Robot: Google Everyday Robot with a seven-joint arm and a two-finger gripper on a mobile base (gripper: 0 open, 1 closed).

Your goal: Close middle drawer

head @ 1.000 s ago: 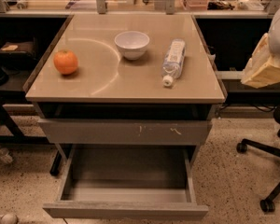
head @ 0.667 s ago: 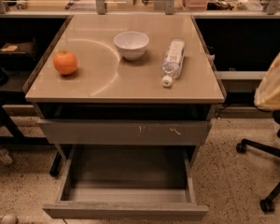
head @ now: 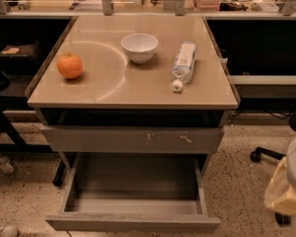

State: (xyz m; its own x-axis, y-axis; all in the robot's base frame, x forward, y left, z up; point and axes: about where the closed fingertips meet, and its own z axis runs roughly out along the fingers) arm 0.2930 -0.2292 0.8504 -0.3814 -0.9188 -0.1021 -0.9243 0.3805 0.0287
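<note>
The middle drawer (head: 133, 222) is pulled far out at the bottom of the cabinet, and its long grey tray-like inside (head: 135, 181) shows empty. Above it sits the taller grey front with two pale scratches (head: 89, 139), nearly flush under the tabletop. My gripper (head: 287, 186) shows only as a pale, beige-and-grey shape at the lower right edge. It is to the right of the open drawer and apart from it.
The tan tabletop (head: 133, 90) carries an orange (head: 70, 65), a white bowl (head: 139, 47) and a water bottle (head: 183, 63) lying on its side. A black office-chair base (head: 266, 154) stands on the speckled floor at right. Dark desks flank the cabinet.
The pale arm shape has moved down the right edge, from beside the tabletop to the lower right beside the open drawer. The drawer has not moved.
</note>
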